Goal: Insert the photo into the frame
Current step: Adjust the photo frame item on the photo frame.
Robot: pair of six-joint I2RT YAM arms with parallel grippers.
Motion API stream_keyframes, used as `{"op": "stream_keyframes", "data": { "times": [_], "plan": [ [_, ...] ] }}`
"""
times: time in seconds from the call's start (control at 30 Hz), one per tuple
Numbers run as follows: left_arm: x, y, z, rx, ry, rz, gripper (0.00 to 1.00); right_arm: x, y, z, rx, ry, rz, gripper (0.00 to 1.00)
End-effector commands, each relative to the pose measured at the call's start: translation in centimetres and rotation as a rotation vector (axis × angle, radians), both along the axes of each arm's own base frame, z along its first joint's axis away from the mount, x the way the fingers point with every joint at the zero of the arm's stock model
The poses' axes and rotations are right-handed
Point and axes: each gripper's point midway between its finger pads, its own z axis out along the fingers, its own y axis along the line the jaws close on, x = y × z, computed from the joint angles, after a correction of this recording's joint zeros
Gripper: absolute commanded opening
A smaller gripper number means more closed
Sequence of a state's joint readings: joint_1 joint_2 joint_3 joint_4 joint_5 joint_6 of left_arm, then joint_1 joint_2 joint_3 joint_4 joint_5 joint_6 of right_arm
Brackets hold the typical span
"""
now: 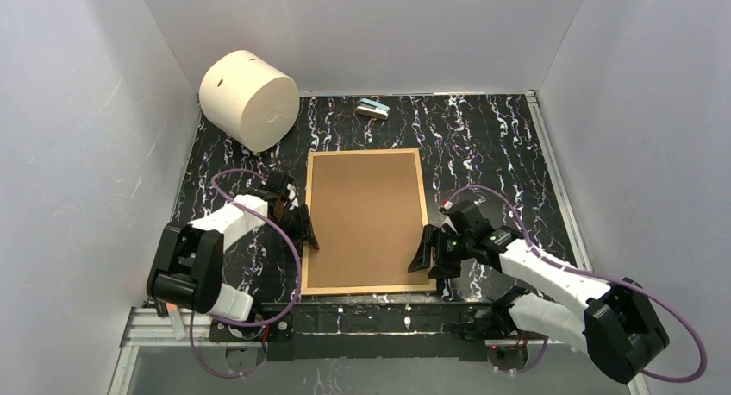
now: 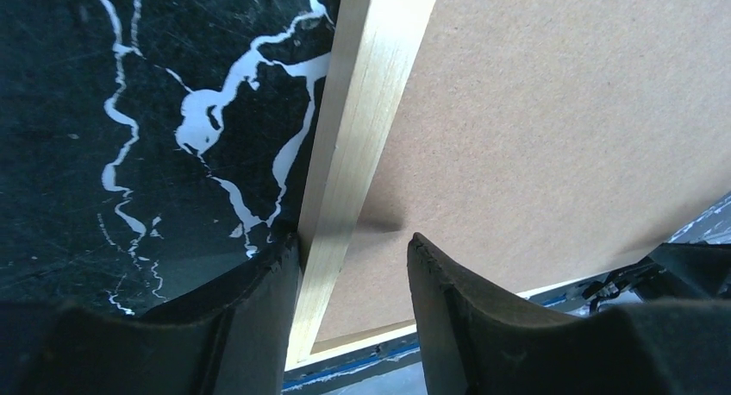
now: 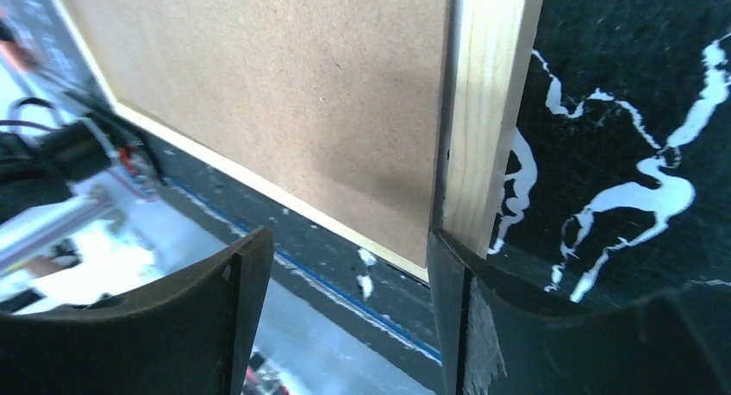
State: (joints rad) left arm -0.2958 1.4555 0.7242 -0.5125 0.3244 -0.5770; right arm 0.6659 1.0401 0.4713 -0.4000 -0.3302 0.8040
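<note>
The frame [image 1: 366, 218] lies flat in the middle of the black marble table with its brown fibreboard back up and its thin light-wood edges showing. The photo is out of view. My left gripper [image 1: 302, 229] is open at the frame's left edge; in the left wrist view [image 2: 353, 261] its jaws straddle the wood edge [image 2: 362, 110], one finger outside, one over the board. My right gripper [image 1: 427, 250] is open at the frame's right edge near the front corner; in the right wrist view [image 3: 345, 274] its outer finger [image 3: 461, 309] rests against the wood edge [image 3: 484, 110].
A large white cylinder [image 1: 250, 97] lies on its side at the back left corner. A small teal-and-white object [image 1: 373, 109] lies at the back centre. White walls close in the table on three sides. A metal rail [image 1: 362, 322] runs along the front edge.
</note>
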Motion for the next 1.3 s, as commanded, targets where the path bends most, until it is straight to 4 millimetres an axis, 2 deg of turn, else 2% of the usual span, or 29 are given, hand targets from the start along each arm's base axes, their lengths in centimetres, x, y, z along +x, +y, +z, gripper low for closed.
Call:
{"op": "stream_keyframes", "data": {
  "times": [0.0,0.23,0.5,0.9,1.27],
  "plan": [
    [-1.9,-2.1,-0.7,-0.105,0.075,-0.020,0.46,0.6,6.2,8.8,0.560,-0.066,0.113,0.73],
    [-1.7,-2.1,-0.6,-0.105,0.065,-0.026,0.45,1.1,6.5,11.9,0.684,-0.101,0.110,0.73],
    [-1.7,-2.0,-0.6,-0.103,0.060,-0.029,0.45,2.6,5.8,14.0,0.793,-0.192,-0.015,0.73],
    [-2.4,-2.0,-0.9,-0.116,0.068,-0.036,0.45,5.1,4.3,15.2,0.898,-0.379,-0.208,0.75],
    [-2.0,-2.5,-0.9,-0.139,0.061,-0.037,0.45,8.1,5.2,15.4,0.885,-0.421,-0.265,0.77]
  ]
}}
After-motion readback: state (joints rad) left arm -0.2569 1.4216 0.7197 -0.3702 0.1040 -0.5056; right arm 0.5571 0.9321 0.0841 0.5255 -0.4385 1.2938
